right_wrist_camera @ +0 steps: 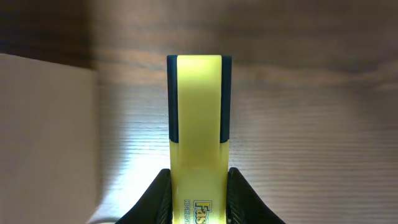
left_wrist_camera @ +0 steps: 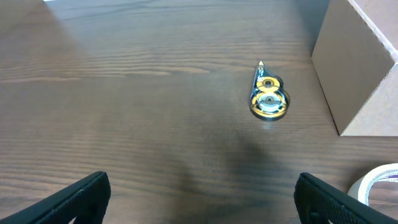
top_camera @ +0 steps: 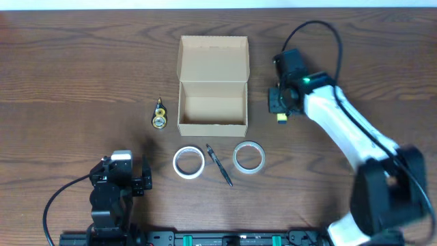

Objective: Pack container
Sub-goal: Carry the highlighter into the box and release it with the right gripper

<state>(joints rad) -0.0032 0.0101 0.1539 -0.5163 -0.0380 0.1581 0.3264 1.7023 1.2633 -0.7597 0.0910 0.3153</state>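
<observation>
1. Container [top_camera: 212, 127]: mid-bench [top_camera: 82, 61], lid flap laid back on the far side, cavity open upward. It looks empty.
2. Handling, my read: thin cardboard, light, and the walls flex. There's little grip on the wood, so it'll skate if bumped. Not fragile, but a hard pinch would crush it.
3. Hold points: pinch the top edge of a side wall near a corner, where it's stiffest, or brace an outer wall while loading. To close it, take the flap by its free edge.
4. Right jaws: pinching a yellow highlighter [right_wrist_camera: 198, 124] by the body, cap end pointing out. They sit just beside the container's right wall, outside the box and not over the cavity. In the right wrist view the tan wall is left of the highlighter, not touching it.
5. Left jaws: spread wide, nothing between them. They're at the front-left of the bench, well apart from the container. A correction-tape dispenser [left_wrist_camera: 268, 99] lies between the two.
6. Risk: loading needs a shift left over the cavity. Clip the right wall and the box slides.
</observation>
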